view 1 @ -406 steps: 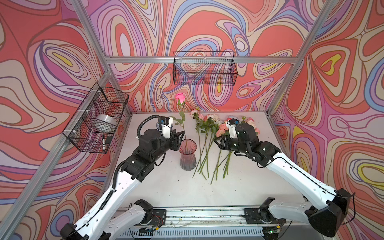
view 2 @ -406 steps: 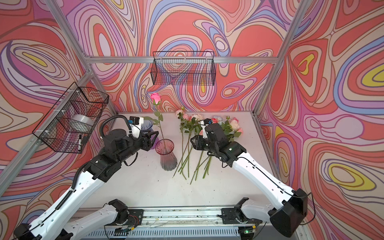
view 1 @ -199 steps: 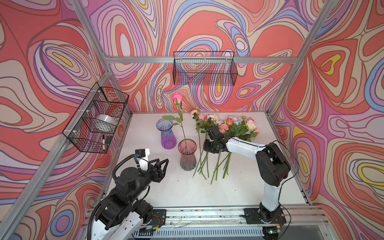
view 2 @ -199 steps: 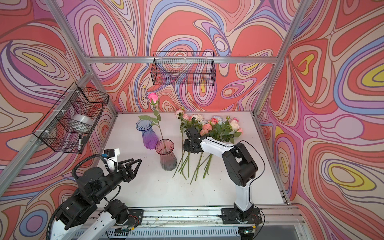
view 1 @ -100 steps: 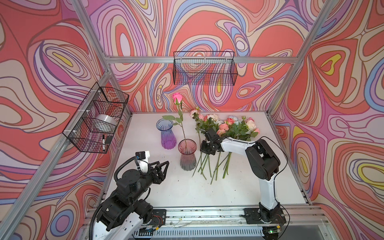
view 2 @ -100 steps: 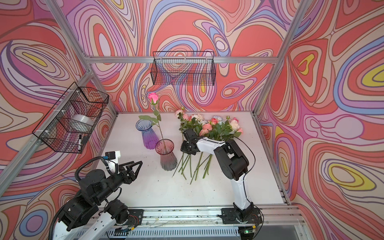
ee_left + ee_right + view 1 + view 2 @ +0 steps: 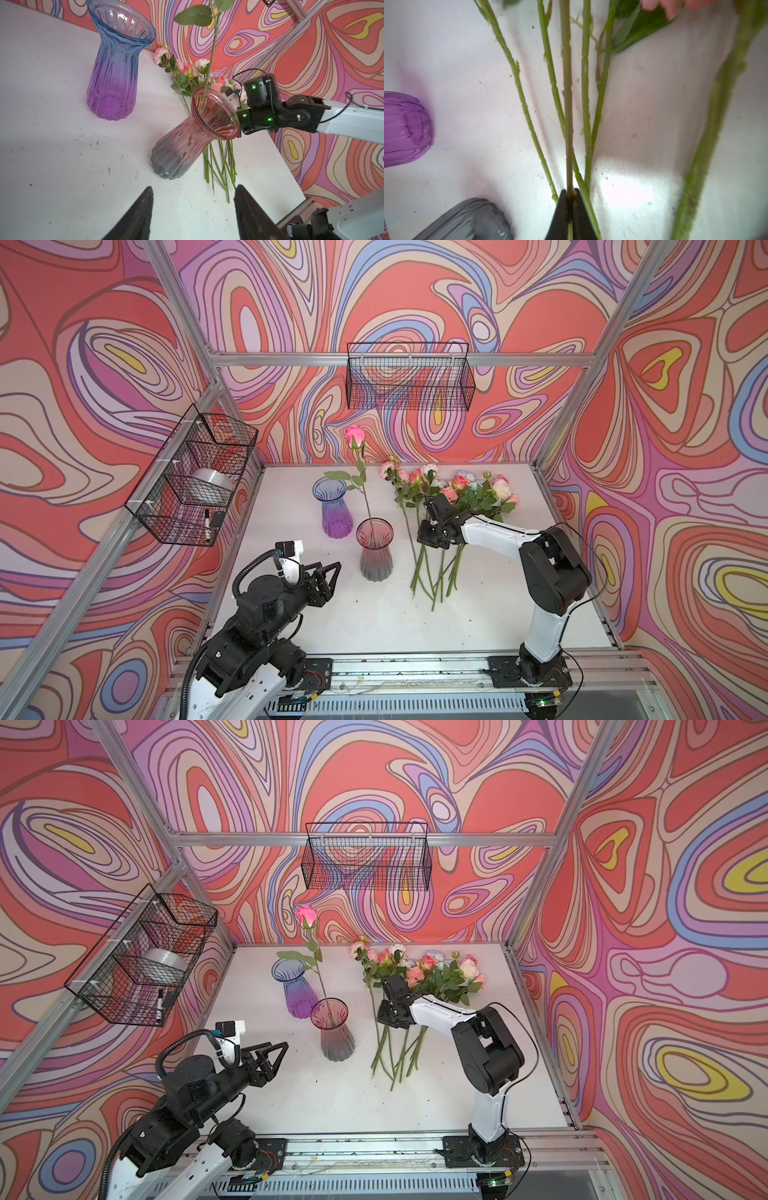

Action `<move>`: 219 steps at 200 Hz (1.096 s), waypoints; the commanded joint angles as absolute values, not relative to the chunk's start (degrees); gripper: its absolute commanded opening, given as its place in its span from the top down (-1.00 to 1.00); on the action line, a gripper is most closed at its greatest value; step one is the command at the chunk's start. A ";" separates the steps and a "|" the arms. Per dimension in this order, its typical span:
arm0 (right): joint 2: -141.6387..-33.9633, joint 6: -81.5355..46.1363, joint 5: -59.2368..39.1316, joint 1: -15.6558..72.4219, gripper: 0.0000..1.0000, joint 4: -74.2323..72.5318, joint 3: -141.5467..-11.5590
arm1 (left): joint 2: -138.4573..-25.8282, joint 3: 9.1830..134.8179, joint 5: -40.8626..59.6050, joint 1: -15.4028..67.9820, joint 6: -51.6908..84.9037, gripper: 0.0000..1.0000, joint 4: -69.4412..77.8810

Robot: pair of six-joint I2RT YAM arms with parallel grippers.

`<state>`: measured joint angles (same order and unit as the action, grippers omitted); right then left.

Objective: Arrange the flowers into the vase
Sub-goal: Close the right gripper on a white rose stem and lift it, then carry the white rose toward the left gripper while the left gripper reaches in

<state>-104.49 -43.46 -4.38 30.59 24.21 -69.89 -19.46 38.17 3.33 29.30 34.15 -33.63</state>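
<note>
The pink vase (image 7: 375, 549) stands upright near the middle of the worktop (image 7: 374, 626). One pink rose (image 7: 354, 434) stands in it, its long stem leaning on the rim and its head well above the mouth. Just behind the pink vase and slightly to its left stands a blue-to-purple vase (image 7: 336, 508).

The rest of the flowers (image 7: 453, 493) lie flat on the worktop to the right of the pink vase. Their heads point toward the back wall and their cut ends fan out toward the front. The nearest stems run close beside the vase's foot.

The right claw (image 7: 569, 192) sits low over those stems, level with the pink vase's mouth in both top views. Its fingers are pressed together, pinching a single stem (image 7: 566, 104). Other stems crowd it on both sides, and one crosses right beside the fingertips. The wrist view cannot show whether the pinched stem is clear of them. The pink vase's grey foot (image 7: 467, 220) shows near the claw in that view.

The left claw (image 7: 193, 187) hangs in front of the pink vase and to its left. It is spread, holds nothing and points toward the vase across bare worktop.

Well to the left of the pink vase, a wire basket (image 7: 195, 481) on the side wall holds a tape roll (image 7: 212, 485) and a marker (image 7: 206, 524). Another wire basket (image 7: 409, 377) hangs on the back wall, high behind the vase.
</note>
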 commanded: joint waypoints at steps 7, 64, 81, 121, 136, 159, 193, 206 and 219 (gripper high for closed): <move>-99.80 -41.42 -7.66 30.64 1.00 22.93 -69.47 | -23.43 40.36 5.72 29.11 35.23 -0.24 -29.97; -91.94 -36.13 -8.50 30.59 1.00 24.44 -67.99 | -29.30 43.13 12.52 29.17 35.71 -0.19 -24.75; -88.58 -35.43 -9.57 30.61 1.00 24.22 -66.24 | -30.78 44.14 14.09 29.10 35.53 -0.19 -24.00; -80.94 -35.03 -12.77 30.60 1.00 23.91 -61.05 | -34.79 46.49 16.86 29.49 35.10 -0.15 -22.35; -77.94 -34.73 -14.36 30.70 1.00 24.17 -59.30 | -36.22 47.08 16.18 30.58 35.65 -0.17 -21.41; -73.07 -34.24 -16.40 30.85 1.00 23.85 -56.32 | -38.79 47.37 14.97 33.25 36.19 -0.17 -18.27; -65.62 -34.02 -20.06 31.59 1.00 21.38 -51.57 | -45.56 51.02 10.60 41.06 34.36 -0.15 -15.56; -63.13 -33.84 -21.02 31.81 1.00 20.34 -50.20 | -48.69 53.20 7.82 44.84 32.55 -0.16 -12.89; -60.85 -33.53 -22.15 31.96 1.00 19.63 -49.13 | -52.24 55.08 7.21 46.84 32.08 -0.19 -11.23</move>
